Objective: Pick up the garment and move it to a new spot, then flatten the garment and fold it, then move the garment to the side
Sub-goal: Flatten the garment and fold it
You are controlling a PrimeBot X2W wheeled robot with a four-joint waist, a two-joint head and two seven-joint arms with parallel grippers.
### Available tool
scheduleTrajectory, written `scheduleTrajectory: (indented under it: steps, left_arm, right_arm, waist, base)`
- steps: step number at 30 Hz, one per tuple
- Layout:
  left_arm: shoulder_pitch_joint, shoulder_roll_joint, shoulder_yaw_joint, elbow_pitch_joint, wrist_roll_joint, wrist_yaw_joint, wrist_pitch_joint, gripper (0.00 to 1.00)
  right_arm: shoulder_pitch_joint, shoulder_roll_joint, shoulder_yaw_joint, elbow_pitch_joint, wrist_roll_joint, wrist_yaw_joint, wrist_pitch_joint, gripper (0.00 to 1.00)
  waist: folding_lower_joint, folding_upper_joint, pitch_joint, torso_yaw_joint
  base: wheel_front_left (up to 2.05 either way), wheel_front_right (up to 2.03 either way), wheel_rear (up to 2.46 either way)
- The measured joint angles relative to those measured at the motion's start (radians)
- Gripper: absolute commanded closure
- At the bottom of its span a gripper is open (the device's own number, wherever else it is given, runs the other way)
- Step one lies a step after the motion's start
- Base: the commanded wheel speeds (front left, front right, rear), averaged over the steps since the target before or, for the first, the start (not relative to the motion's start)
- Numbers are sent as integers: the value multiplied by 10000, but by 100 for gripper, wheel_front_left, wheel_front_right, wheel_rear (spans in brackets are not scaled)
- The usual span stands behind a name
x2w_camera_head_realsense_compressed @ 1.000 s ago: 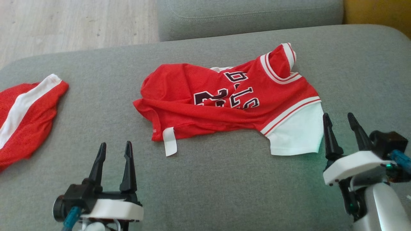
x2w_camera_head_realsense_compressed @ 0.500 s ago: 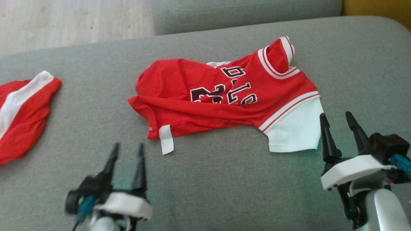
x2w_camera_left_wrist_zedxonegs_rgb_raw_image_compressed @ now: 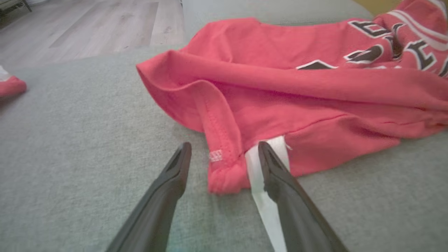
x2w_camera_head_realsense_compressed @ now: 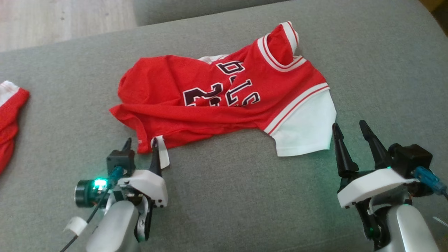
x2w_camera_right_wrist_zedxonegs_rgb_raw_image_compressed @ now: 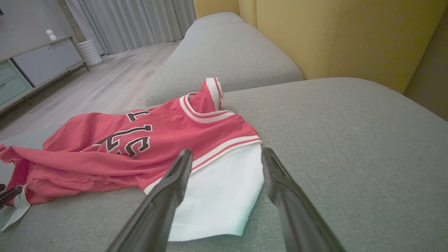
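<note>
Both claws open at the jersey's near edge

I see the red jersey (x2w_camera_head_realsense_compressed: 224, 101) lying rumpled mid-cushion on the grey sofa (x2w_camera_head_realsense_compressed: 245, 196) — left claw (x2w_camera_head_realsense_compressed: 140, 141) spread wide, straddling the hem corner (x2w_camera_left_wrist_zedxonegs_rgb_raw_image_compressed: 224, 175) at the jersey's seven o'clock, one finger over the white tag (x2w_camera_head_realsense_compressed: 162, 154). Right claw (x2w_camera_head_realsense_compressed: 349, 124) spread wide too, empty, tips just beside the white sleeve (x2w_camera_head_realsense_compressed: 304, 129) at four o'clock — a second red garment (x2w_camera_head_realsense_compressed: 8, 115) sits at nine.

Grey fabric sofa seat (x2w_camera_head_realsense_compressed: 224, 196). Holds one red basketball jersey (x2w_camera_head_realsense_compressed: 168, 94), rumpled, near centre, dark lettering upward, white sleeve (x2w_camera_head_realsense_compressed: 304, 129) flat on the cushion. One red-and-white garment (x2w_camera_head_realsense_compressed: 8, 115) at left edge, well apart.
</note>
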Motion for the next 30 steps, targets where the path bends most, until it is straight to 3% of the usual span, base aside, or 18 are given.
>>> scheduleTrajectory:
  steps: [5, 7, 8, 9, 17, 23, 30]
  left_arm:
    - [-25, -29, 263, 251, -209, 92, -284, 0]
    - [-64, -36, 284, 326, -234, 61, -412, 45]
    - [-88, -50, 303, 349, -328, -33, -512, 84]
    - [-128, -56, 299, 393, -399, -127, -564, 100]
    - [-334, -355, 947, 575, -1478, -738, -1519, 100]
    - [476, -370, 1229, -211, -1946, -1490, -1979, 100]
    - [1051, -349, 1275, -640, -1929, -1588, -2071, 100]
  right_arm:
    - [-31, 0, 4, 54, 86, 0, -79, 0]
    - [-37, 0, 4, 81, 86, 0, -81, 0]
    - [-41, 0, 4, 81, 86, 0, -82, 0]
    - [-48, 0, 4, 81, 86, 0, -82, 0]
    - [-176, 0, 12, 84, 267, 0, -58, 0]
    - [122, 6, -759, 75, 414, 0, 976, 0]
    - [147, 19, -1386, 922, 477, 0, 1310, 0]
  waist:
    - [0, 0, 101, -111]
    - [0, 0, 107, -106]
    - [0, 0, 113, -100]
    - [0, 0, 117, -90]
    - [-1, 0, 96, 36]
    - [-1, 0, 174, 164]
    - [-1, 0, 372, 220]
  base:
    - [0, 0, 0]
    - [0, 0, 0]
    - [0, 0, 0]
    - [0, 0, 0]
    - [0, 0, 0]
    - [0, 0, 0]
    - [0, 0, 0]
